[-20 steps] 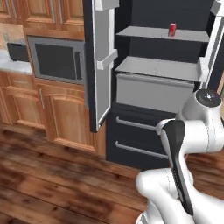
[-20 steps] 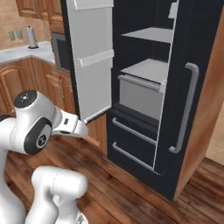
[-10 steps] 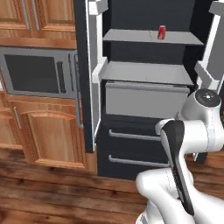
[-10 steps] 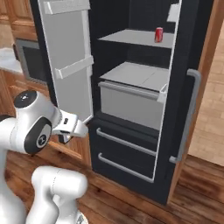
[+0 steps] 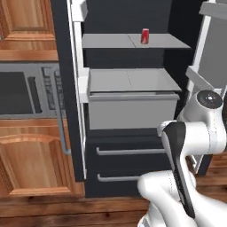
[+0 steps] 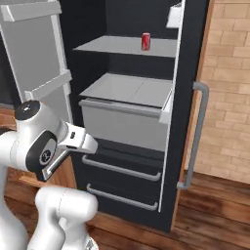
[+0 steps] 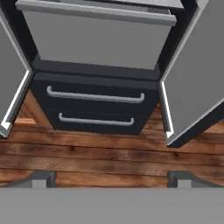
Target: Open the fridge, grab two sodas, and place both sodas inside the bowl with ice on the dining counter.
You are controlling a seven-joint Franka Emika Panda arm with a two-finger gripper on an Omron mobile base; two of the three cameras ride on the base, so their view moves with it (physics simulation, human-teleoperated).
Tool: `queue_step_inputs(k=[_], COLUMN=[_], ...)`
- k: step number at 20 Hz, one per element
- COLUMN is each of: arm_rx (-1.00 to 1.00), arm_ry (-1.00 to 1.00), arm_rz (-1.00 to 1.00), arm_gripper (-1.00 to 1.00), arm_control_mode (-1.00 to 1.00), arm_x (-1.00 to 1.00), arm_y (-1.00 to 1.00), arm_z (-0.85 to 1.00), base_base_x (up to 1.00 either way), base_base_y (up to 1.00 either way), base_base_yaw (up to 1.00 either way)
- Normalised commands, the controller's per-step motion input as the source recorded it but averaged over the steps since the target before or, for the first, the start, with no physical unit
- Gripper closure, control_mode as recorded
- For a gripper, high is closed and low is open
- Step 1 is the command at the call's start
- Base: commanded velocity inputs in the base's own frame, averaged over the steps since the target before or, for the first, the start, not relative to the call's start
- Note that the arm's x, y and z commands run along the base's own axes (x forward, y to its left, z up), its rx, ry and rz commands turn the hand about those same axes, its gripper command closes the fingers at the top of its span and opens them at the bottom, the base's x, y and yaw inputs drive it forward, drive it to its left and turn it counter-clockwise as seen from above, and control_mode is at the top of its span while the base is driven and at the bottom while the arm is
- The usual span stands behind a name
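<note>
The black fridge (image 5: pixel 128 137) stands with both doors swung open, and grey shelves and a grey bin show inside. One red soda (image 5: pixel 145 36) stands upright on the upper shelf, also seen as a small red can (image 6: pixel 145 41) in the right base view. My gripper (image 7: pixel 113 178) is open and holds nothing. It hangs low in front of the fridge (image 7: pixel 96 83), aimed at the two lower drawers and well below the soda. The bowl with ice and the dining counter are out of view.
A grey built-in microwave (image 5: pixel 22 95) and wood cabinets (image 5: pixel 31 164) lie left of the fridge. A brick wall (image 6: pixel 229 88) is on the right. The open doors (image 7: pixel 192 87) flank the hand on both sides above the wooden floor (image 7: pixel 109 153).
The whole picture has shifted, so the base has driven: the fridge is now nearer and centred, and the microwave has slid left. My arm keeps its pose and my gripper stays open.
</note>
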Motion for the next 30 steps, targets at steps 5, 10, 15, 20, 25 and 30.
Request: queue_step_inputs(k=[5,10,15,20,25,30], arm_rx=[0.0,0.0,0.0,0.0,0.0,0.01], arm_ry=[0.0,0.0,0.0,0.0,0.0,-0.03], arm_rz=[0.0,0.0,0.0,0.0,0.0,0.02], arm_gripper=[-1.0,-1.0,-1.0,-1.0,-1.0,-1.0], arm_control_mode=[1.0,1.0,1.0,1.0,1.0,-1.0], arm_x=[0.0,0.0,0.0,0.0,0.0,0.07], arm_y=[0.0,0.0,0.0,0.0,0.0,-0.01], arm_z=[0.0,0.0,0.0,0.0,0.0,0.0], base_base_x=[0.64,0.64,0.72,0.8,0.86,0.5], base_base_y=[0.28,0.28,0.29,0.08,0.0,0.0], base_base_yaw=[-0.29,-0.19,-0.13,-0.04,0.0,0.02])
